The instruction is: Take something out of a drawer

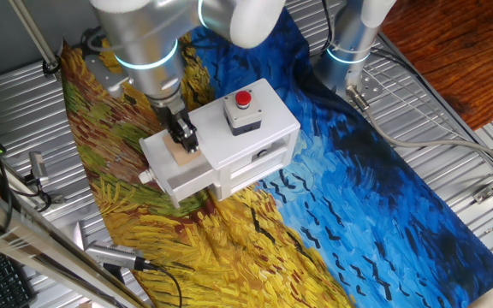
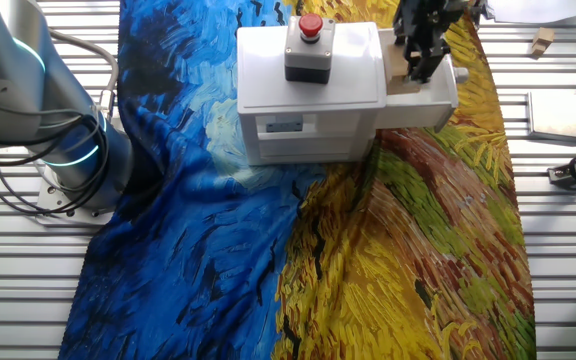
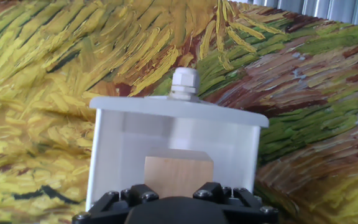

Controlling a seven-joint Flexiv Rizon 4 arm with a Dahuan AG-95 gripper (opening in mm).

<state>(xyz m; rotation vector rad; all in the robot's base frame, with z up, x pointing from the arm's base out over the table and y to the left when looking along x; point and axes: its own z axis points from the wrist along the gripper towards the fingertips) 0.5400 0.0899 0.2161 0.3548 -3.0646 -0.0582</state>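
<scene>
One fixed view: we see the white box [image 1: 242, 141] on the painted cloth [image 1: 383, 197], a grey switch with a red button [image 1: 244, 100] on its top. The upper drawer [image 1: 181, 167] is pulled out toward the yellow side of the cloth. The gripper [image 1: 187, 145] points down into the open drawer, its dark fingers right at the tan wooden block [image 1: 182, 156] inside. We cannot tell here if the fingers touch the block. The long side of the box has an open gap.

The other fixed view: same box, and the drawer sticks out to the right. The gripper hangs over it with the block just beside the fingers, partly hidden. The robot's base [image 2: 63, 150] stands on the left, on the metal table [image 2: 558, 250]. A small wooden piece [image 2: 540, 42] lies far right, well apart.

Hand view: we look down into the drawer, its round knob [image 3: 184, 84] at the far front wall. The block sits in the drawer close to the gripper body, roughly centred. Fingertips are out of sight, so we cannot tell how wide the jaws are or whether they hold the block.
</scene>
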